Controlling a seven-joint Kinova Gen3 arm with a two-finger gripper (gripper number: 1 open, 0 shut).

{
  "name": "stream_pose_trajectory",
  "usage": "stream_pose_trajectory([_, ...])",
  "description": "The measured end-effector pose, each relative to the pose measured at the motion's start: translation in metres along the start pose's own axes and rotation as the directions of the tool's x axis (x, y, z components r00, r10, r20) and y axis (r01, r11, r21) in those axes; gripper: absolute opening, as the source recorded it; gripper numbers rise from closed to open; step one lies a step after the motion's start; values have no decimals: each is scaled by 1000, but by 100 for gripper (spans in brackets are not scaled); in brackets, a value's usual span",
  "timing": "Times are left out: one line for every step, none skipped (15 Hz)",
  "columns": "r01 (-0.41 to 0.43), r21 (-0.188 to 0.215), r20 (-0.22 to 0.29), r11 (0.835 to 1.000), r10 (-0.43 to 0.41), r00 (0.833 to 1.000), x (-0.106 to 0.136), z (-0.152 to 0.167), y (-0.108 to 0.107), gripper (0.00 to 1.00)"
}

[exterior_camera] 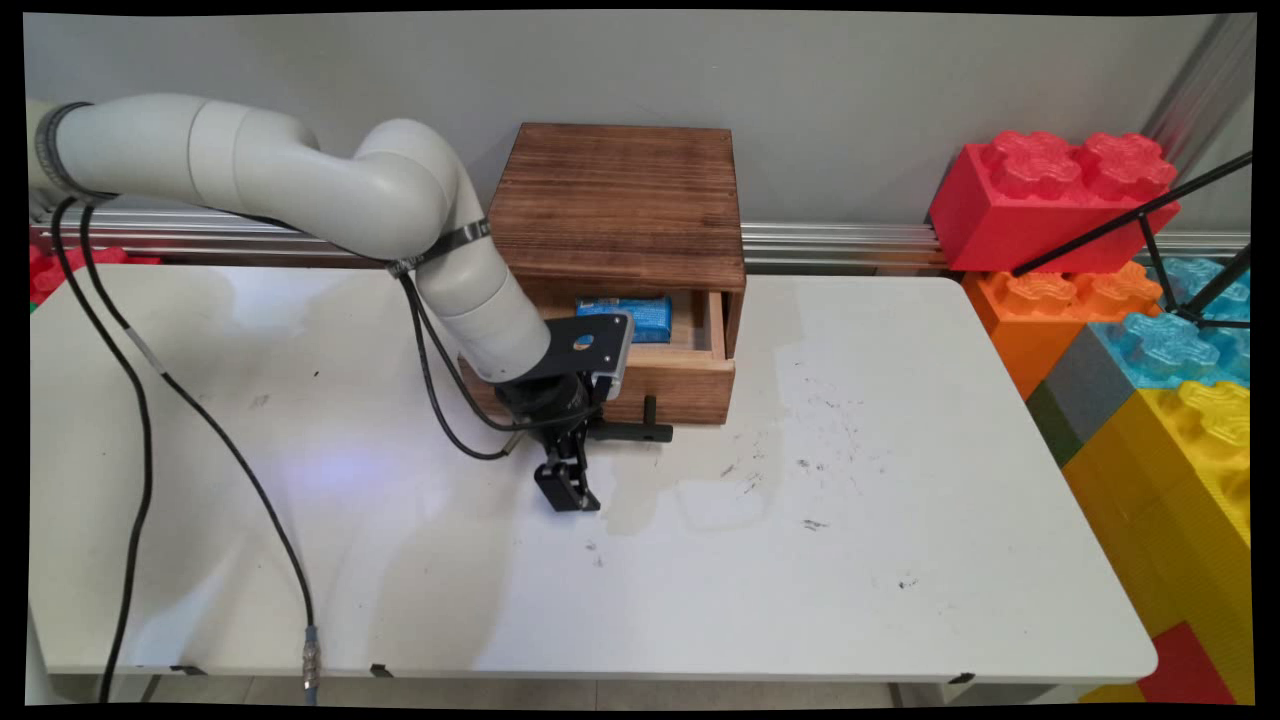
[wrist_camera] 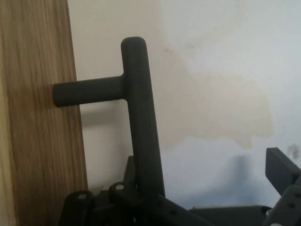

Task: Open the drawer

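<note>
End effector [exterior_camera: 568,487] spread wide beside the drawer's black handle [wrist_camera: 136,117] — not gripping it; drawer [exterior_camera: 690,365] open above the tabletop [exterior_camera: 850,560].

A wooden drawer box [exterior_camera: 618,205] stands at the back of the table [exterior_camera: 800,560] against the wall, its drawer [exterior_camera: 690,375] pulled out with a packet [exterior_camera: 640,315] inside, the handle [exterior_camera: 640,430] before it, and toy bricks [exterior_camera: 1060,195] stacked to the right.

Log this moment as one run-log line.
gripper: open, beside drawer handle, not gripping | drawer: partly open, blue packet inside | wooden box on white table
</note>
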Motion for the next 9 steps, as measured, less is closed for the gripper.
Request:
stream_pose_trajectory([0, -2, -4, 1000, 0, 1000, 1, 1, 4, 100])
stream_pose_trajectory([0, -4, -8, 1000, 0, 1000, 1, 2, 8, 100])
stream_pose_trajectory([0, -6, -12, 1000, -1, 1000, 2, 2, 12, 100])
stream_pose_trajectory([1, -8, -15, 1000, -1, 1000, 2, 3, 16, 100])
stream_pose_trajectory([1, -10, -17, 1000, -1, 1000, 3, 3, 18, 100])
stream_pose_trajectory([2, -12, -20, 1000, -2, 1000, 3, 3, 22, 100])
stream_pose_trajectory([3, -14, -22, 1000, -3, 1000, 3, 4, 26, 100])
stream_pose_trajectory([3, -17, -24, 1000, -4, 1000, 3, 4, 29, 100])
stream_pose_trajectory([4, -20, -26, 1000, -4, 1000, 3, 4, 33, 100])
